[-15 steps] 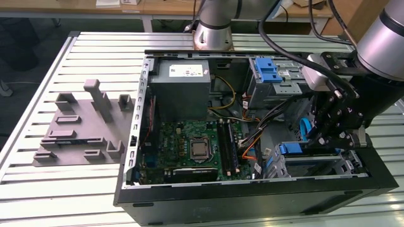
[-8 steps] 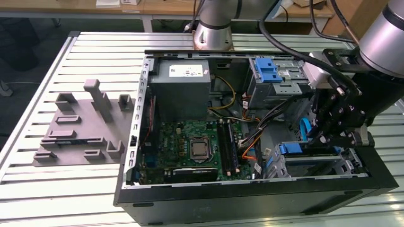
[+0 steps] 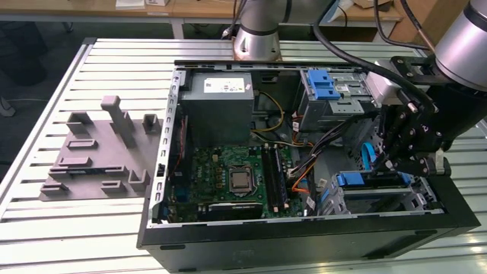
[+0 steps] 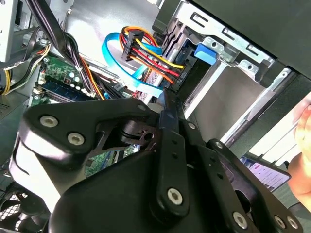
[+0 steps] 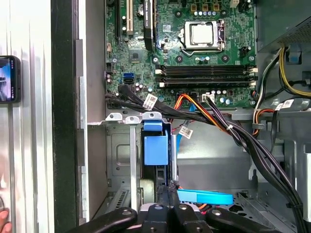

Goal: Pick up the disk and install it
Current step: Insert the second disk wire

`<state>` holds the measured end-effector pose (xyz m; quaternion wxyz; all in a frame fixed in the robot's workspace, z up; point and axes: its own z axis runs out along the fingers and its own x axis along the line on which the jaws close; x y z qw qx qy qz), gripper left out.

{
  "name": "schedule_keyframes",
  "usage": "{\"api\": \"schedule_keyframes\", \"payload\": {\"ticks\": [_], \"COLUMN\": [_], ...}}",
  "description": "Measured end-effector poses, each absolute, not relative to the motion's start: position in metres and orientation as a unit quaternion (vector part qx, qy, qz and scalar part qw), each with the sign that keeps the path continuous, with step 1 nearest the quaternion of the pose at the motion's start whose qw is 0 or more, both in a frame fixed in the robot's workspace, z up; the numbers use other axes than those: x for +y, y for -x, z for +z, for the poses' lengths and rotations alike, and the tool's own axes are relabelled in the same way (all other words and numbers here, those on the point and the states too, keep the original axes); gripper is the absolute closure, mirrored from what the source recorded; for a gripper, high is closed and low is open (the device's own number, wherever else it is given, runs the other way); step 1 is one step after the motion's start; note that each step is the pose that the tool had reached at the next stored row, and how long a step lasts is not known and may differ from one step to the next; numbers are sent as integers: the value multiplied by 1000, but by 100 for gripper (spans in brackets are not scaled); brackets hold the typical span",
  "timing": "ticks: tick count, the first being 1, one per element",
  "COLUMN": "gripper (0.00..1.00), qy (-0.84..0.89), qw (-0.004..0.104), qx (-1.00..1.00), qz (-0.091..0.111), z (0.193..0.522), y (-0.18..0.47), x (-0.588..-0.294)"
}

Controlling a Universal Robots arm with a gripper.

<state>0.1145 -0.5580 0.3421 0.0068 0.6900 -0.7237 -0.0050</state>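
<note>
The disk [image 5: 156, 149] is seated in the drive bay [image 5: 121, 160] just ahead of the gripper [image 5: 170, 187], whose fingers are closed together.

— How is your arm sitting?

— I'm reaching my arm [image 3: 471, 40] in from two o'clock in the exterior view, wrist bending downward.

— And your gripper?

— I'm pointing my gripper [image 3: 407, 165] toward seven o'clock, fingers [image 5: 167, 194] pressing together.
</note>
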Motion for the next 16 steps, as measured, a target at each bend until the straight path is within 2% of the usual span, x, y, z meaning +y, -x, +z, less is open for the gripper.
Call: {"api": "schedule_keyframes", "payload": {"ticks": [1,16], "gripper": [89,89], "qy": [-690,-690], "qw": [7,6], "qx": [-724,-724], "qz": [-5,-6], "z": [342,334], "y": [-115,-116], "x": [-558,-558]}}
